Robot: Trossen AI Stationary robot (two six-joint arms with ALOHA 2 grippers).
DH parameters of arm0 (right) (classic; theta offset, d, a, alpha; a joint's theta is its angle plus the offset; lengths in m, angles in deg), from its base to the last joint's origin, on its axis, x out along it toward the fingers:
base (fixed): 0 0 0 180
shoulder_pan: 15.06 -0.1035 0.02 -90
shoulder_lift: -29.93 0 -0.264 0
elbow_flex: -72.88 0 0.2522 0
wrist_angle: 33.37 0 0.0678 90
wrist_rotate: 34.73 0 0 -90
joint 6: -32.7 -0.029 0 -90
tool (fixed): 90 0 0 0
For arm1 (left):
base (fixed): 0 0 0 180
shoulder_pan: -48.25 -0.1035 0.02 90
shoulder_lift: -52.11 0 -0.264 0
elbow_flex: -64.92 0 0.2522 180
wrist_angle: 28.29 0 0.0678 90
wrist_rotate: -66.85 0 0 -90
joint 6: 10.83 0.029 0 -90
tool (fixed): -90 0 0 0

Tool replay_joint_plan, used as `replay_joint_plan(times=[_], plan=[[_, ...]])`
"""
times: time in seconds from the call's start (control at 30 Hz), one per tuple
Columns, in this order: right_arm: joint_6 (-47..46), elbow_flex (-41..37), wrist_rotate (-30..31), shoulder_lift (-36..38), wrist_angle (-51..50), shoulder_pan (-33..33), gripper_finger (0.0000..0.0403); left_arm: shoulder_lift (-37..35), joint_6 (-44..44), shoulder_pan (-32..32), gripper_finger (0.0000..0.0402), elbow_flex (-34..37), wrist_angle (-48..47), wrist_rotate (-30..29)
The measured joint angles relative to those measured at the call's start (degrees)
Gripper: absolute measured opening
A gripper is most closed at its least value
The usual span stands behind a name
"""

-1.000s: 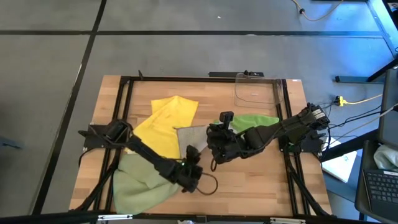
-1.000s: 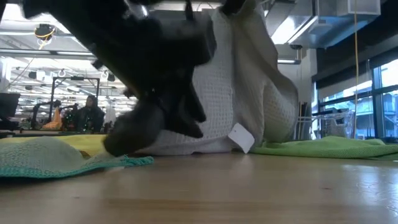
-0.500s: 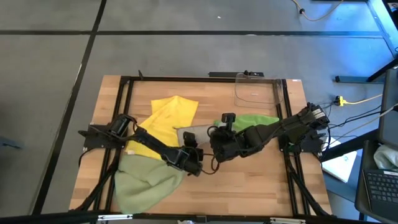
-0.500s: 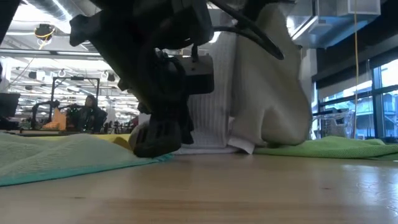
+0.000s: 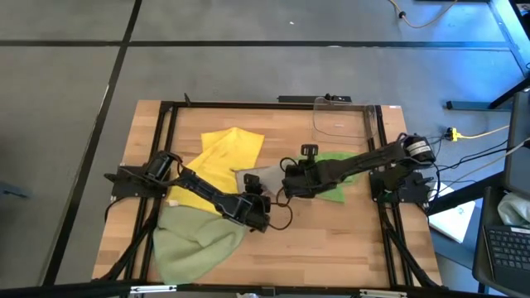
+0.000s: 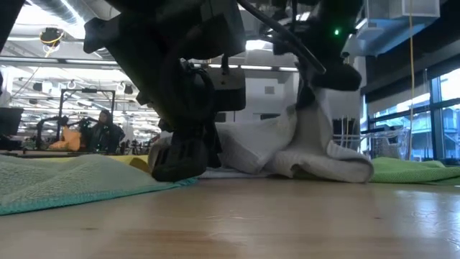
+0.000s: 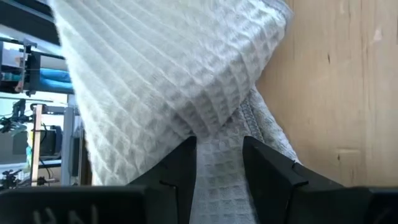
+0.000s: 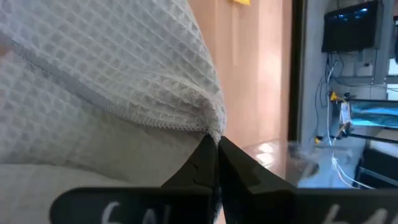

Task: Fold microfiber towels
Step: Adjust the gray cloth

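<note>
Since a second ago the right arm has swung toward the table's far side and dropped, so the grey-beige towel [image 5: 258, 179] went from hanging tall to slumped low on the wood; left arm moved in toward the centre. Left to right: pale olive towel [image 5: 192, 242] crumpled at near left, yellow towel [image 5: 220, 161] spread flat behind it. Left gripper [image 5: 258, 217] mid-table, fingers [image 7: 180, 168] part-way apart with waffle-weave cloth between them. Right gripper [image 5: 290, 182] pinched tight on the grey-beige towel's hem. Bright green towel [image 5: 341, 163] lies under the right arm. Clear bin [image 5: 341, 120] at far right; contents cannot tell.
</note>
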Motion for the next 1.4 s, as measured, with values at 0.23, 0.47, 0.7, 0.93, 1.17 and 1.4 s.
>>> replay_joint_plan(times=[0.23, 0.47, 0.7, 0.93, 1.17, 1.4], plan=[[2.56, -4.93, 0.44, 0.00, 5.44, 3.29, 0.0030, -0.06, 0.11, -0.85, 0.0124, 0.05, -0.07, 0.41], [1.23, -5.40, 4.00, 3.29, 4.01, 2.96, 0.0055, -2.33, -3.10, -0.77, 0.0124, 0.56, -0.83, -0.66], [-1.75, -5.29, 0.60, 14.66, 5.11, 2.32, 0.0101, -3.34, -4.89, -1.39, 0.0124, 1.21, -2.37, -4.09], [-14.64, -12.52, -15.33, 24.63, 3.27, 2.23, 0.0136, -3.74, -14.07, -1.19, 0.0124, 4.34, -5.97, -3.69], [-21.24, -30.49, -20.90, 30.32, 15.08, 2.30, 0.0137, -4.83, -14.70, 1.45, 0.0124, 4.52, -8.99, -5.19], [-23.67, -36.87, -23.55, 31.41, 21.05, 2.60, 0.0137, -6.53, -12.24, 1.53, 0.0124, 4.15, -2.79, -7.61]])
